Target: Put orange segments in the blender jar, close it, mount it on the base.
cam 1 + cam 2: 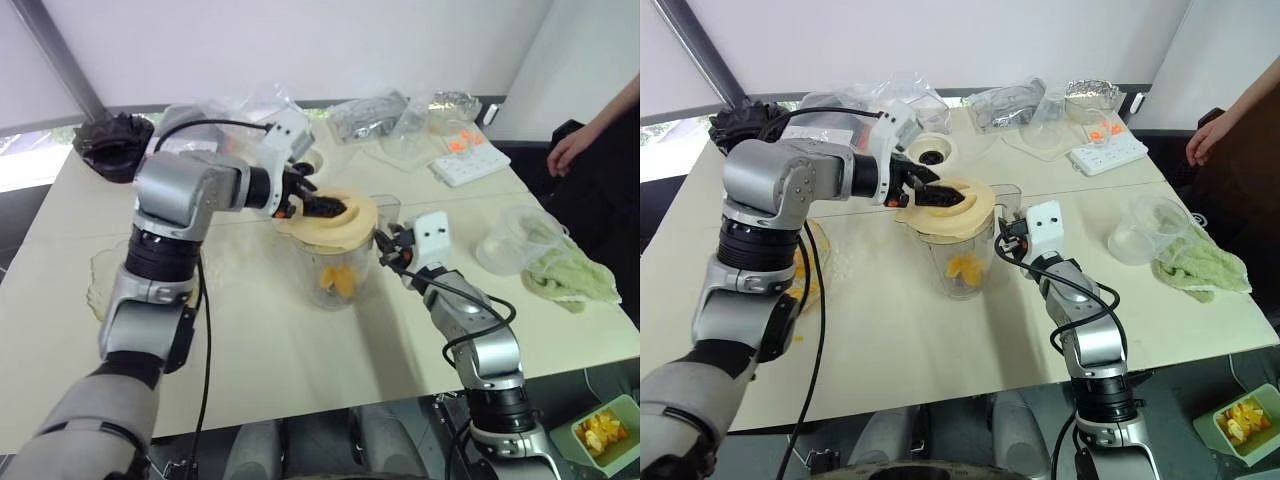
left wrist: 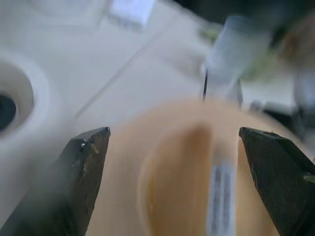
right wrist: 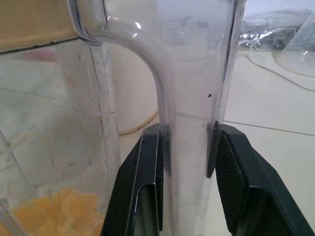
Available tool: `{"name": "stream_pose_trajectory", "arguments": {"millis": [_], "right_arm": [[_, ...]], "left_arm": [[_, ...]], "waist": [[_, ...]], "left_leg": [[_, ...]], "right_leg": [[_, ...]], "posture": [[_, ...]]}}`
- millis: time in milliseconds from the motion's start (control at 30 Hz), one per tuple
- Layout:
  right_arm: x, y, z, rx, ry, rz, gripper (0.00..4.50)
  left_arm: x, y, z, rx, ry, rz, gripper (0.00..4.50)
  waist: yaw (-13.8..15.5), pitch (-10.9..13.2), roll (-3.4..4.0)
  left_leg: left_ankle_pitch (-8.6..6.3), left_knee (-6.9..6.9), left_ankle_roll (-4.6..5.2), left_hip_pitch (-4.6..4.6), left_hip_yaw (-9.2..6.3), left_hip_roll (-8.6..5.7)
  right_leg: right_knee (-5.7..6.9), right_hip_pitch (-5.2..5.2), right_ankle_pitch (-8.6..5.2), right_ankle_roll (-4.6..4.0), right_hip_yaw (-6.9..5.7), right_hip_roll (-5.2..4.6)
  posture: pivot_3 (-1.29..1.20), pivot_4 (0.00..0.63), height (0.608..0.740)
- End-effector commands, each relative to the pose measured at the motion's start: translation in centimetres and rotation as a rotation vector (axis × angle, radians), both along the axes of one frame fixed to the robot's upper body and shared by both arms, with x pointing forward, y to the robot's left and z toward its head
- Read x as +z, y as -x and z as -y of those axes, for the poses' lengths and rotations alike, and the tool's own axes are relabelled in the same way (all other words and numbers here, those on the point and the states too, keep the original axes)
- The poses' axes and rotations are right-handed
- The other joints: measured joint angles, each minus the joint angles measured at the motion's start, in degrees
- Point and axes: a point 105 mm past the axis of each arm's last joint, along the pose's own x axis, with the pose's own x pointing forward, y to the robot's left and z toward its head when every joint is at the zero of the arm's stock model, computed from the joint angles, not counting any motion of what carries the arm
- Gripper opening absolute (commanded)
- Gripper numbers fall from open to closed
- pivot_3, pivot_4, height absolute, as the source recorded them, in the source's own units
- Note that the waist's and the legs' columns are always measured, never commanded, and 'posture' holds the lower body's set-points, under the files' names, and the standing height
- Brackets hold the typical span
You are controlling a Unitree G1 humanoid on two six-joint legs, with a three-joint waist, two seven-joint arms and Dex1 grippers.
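The clear blender jar (image 1: 335,270) stands mid-table with orange segments (image 1: 338,280) at its bottom. A cream lid (image 1: 350,225) rests on the jar's mouth. My left gripper (image 1: 320,205) hovers just over the lid, open; in the left wrist view its fingers (image 2: 86,167) stand wide apart on either side of the lid's raised grip (image 2: 182,172). My right gripper (image 3: 189,147) is shut on the jar's handle (image 3: 192,98) from the right side. The cream-white base (image 1: 930,152), with its dark socket, sits behind the jar.
A person's hand (image 1: 570,150) rests at the far right edge. A frosted cup (image 1: 510,240) and green cloth (image 1: 570,270) lie right of the jar. A white power strip (image 1: 470,162) and plastic bags sit at the back. A green tray of orange pieces (image 1: 603,432) lies below the table's right corner.
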Motion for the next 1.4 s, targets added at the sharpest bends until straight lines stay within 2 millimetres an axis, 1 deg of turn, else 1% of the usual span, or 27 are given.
{"name": "stream_pose_trajectory", "arguments": {"millis": [33,100,167,267,333,400,433,500,567,633,667,700,767,867,933,1000,1067,1100,1133,1200,1300,1400], "right_arm": [[2.2,0.4,-0.2,0.016,-0.029,0.089,0.86],[2.3,0.4,-0.1,0.016,-0.030,0.088,0.86],[2.5,0.3,0.1,0.010,-0.034,0.090,0.86],[3.7,-0.2,0.6,-0.006,-0.061,0.110,0.86],[4.8,-0.6,1.2,-0.018,-0.075,0.128,0.86],[6.4,-1.3,1.8,-0.030,-0.078,0.155,0.86],[6.9,-1.5,2.1,-0.033,-0.080,0.161,0.86],[9.0,-2.3,2.9,-0.056,-0.096,0.190,0.86],[10.0,-2.6,3.3,-0.067,-0.109,0.202,0.86],[12.1,-3.3,3.9,-0.081,-0.110,0.226,0.86],[13.4,-3.7,4.1,-0.089,-0.114,0.240,0.86],[14.6,-4.0,4.4,-0.095,-0.119,0.251,0.86],[16.8,-4.5,4.9,-0.103,-0.116,0.277,0.86],[19.6,-5.2,5.1,-0.110,-0.115,0.297,0.86],[22.4,-5.9,4.6,-0.098,-0.172,0.322,0.86],[24.6,-6.5,3.8,-0.075,-0.213,0.336,0.86],[25.9,-7.2,2.3,-0.050,-0.216,0.341,0.86],[26.3,-7.7,1.1,-0.036,-0.209,0.339,0.86],[26.5,-8.1,-0.1,-0.016,-0.204,0.339,0.86],[26.6,-8.6,-1.6,0.005,-0.201,0.339,0.86],[26.4,-9.4,-3.3,0.010,-0.206,0.336,0.86],[25.7,-10.2,-4.8,0.011,-0.200,0.327,0.86]], "left_arm": [[4.9,0.3,-1.3,0.035,0.223,0.105,4.44],[5.5,0.6,-2.1,0.055,0.265,0.115,4.44],[5.8,0.9,-3.4,0.088,0.277,0.160,4.44],[4.5,1.7,-5.9,0.166,0.239,0.210,4.44],[3.5,2.4,-7.2,0.205,0.211,0.227,4.44],[1.8,3.2,-8.5,0.248,0.134,0.295,4.44],[1.3,3.5,-8.8,0.258,0.102,0.327,4.44],[-1.7,4.1,-9.7,0.300,0.051,0.336,4.44],[-3.1,4.4,-10.2,0.322,0.041,0.338,4.44],[-6.1,4.6,-10.8,0.367,-0.021,0.315,4.44],[-7.6,4.8,-11.1,0.388,-0.053,0.300,4.44],[-8.7,5.1,-11.2,0.400,-0.064,0.284,4.44],[-9.8,5.4,-11.2,0.419,-0.071,0.274,4.44],[-10.7,5.8,-11.2,0.438,-0.057,0.265,4.44],[-11.2,5.9,-11.0,0.450,-0.047,0.265,4.44],[-11.5,6.0,-10.9,0.465,-0.045,0.270,4.44],[-11.9,6.1,-10.8,0.469,-0.065,0.284,4.44],[-12.0,6.1,-10.8,0.479,-0.059,0.282,4.44],[-12.0,6.1,-10.9,0.490,-0.057,0.283,4.44],[-12.0,6.1,-10.8,0.499,-0.053,0.284,4.44],[-12.0,6.3,-10.7,0.507,-0.052,0.287,4.44],[-12.0,6.4,-10.7,0.515,-0.060,0.290,4.44]], "waist": [[-0.11,0.05,-0.02],[-0.14,0.06,0.00],[-0.12,0.09,-0.01],[-0.26,0.11,0.02],[-0.19,0.28,0.00],[-0.14,0.50,0.02],[-0.13,0.52,0.02],[-0.02,0.52,0.03],[0.22,0.53,0.01],[0.24,0.55,0.00],[0.21,0.55,0.01],[0.15,0.56,0.02],[0.16,0.58,0.01],[0.25,0.62,0.02],[0.02,0.62,0.02],[-0.25,0.67,0.11],[-0.49,0.68,0.12],[-0.52,0.68,0.12],[-0.69,0.68,0.13],[-0.89,0.68,0.12],[-1.11,0.68,0.12],[-0.97,0.69,0.13]], "left_leg": [[0.00,0.00,0.00,-0.04,0.00,0.01],[0.00,-0.01,0.00,-0.03,0.00,0.01],[0.00,-0.04,0.00,-0.02,-0.02,0.02],[0.00,-0.09,-0.01,0.02,0.01,0.02],[0.00,-0.11,-0.01,0.03,0.03,0.03],[0.02,-0.09,-0.04,-0.03,0.04,0.04],[0.04,-0.08,-0.08,-0.09,0.06,0.04],[0.05,-0.08,-0.10,-0.24,0.11,0.04],[0.06,-0.08,-0.12,-0.35,0.19,0.04],[0.11,-0.01,-0.20,-0.65,0.06,0.04],[0.11,-0.01,-0.20,-0.68,0.10,0.03],[0.11,-0.01,-0.20,-0.69,0.15,0.02],[0.11,-0.01,-0.20,-0.69,0.19,0.01],[0.11,0.00,-0.19,-0.72,0.19,0.00],[0.11,0.00,-0.19,-0.72,0.20,-0.02],[0.11,0.00,-0.19,-0.71,0.26,-0.05],[0.11,-0.02,-0.18,-0.70,0.28,-0.04],[0.10,-0.05,-0.18,-0.71,0.26,-0.02],[0.10,-0.05,-0.18,-0.71,0.25,0.00],[0.09,-0.09,-0.16,-0.70,0.22,0.05],[0.09,-0.10,-0.16,-0.71,0.18,0.06],[0.09,-0.08,-0.16,-0.76,0.16,0.04]], "right_leg": [[0.01,-0.04,0.01,0.01,0.00,0.00],[0.04,-0.06,0.03,0.05,0.00,0.03],[0.06,-0.07,0.10,0.16,0.00,0.06],[0.06,-0.07,0.09,0.15,0.02,0.05],[0.06,-0.08,0.08,0.13,0.03,0.04],[0.08,-0.13,0.08,-0.01,0.03,0.03],[0.07,-0.21,0.08,-0.07,0.04,0.00],[0.07,-0.35,0.08,-0.10,0.07,-0.03],[0.09,-0.50,0.09,-0.12,0.08,-0.15],[0.07,-0.70,0.10,-0.14,-0.03,-0.13],[0.05,-0.72,0.11,-0.16,-0.01,-0.16],[0.05,-0.73,0.11,-0.16,0.00,-0.19],[0.03,-0.74,0.12,-0.17,0.00,-0.27],[0.02,-0.76,0.12,-0.17,-0.04,-0.35],[0.01,-0.76,0.12,-0.17,-0.05,-0.36],[0.01,-0.77,0.12,-0.16,-0.04,-0.36],[0.03,-0.79,0.13,-0.15,-0.03,-0.34],[0.03,-0.80,0.13,-0.16,-0.04,-0.27],[0.03,-0.81,0.13,-0.15,-0.04,-0.22],[0.04,-0.82,0.21,-0.01,-0.04,-0.13],[0.06,-0.82,0.23,0.02,-0.05,-0.12],[0.04,-0.81,0.23,0.02,-0.05,-0.20]], "posture": [[0.00,0.150,0.740],[0.00,0.150,0.740],[0.00,0.150,0.740],[0.00,0.150,0.740],[0.00,0.150,0.740],[0.00,0.150,0.740],[0.00,0.150,0.740],[0.00,0.150,0.740],[0.00,0.150,0.740],[0.00,0.150,0.740],[0.00,0.150,0.740],[0.00,0.150,0.740],[0.00,0.150,0.740],[0.00,0.150,0.740],[0.00,0.150,0.740],[0.00,0.150,0.740],[0.00,0.150,0.740],[0.00,0.150,0.740],[0.00,0.150,0.740],[0.00,0.150,0.740],[0.00,0.150,0.740],[0.00,0.150,0.740]]}}
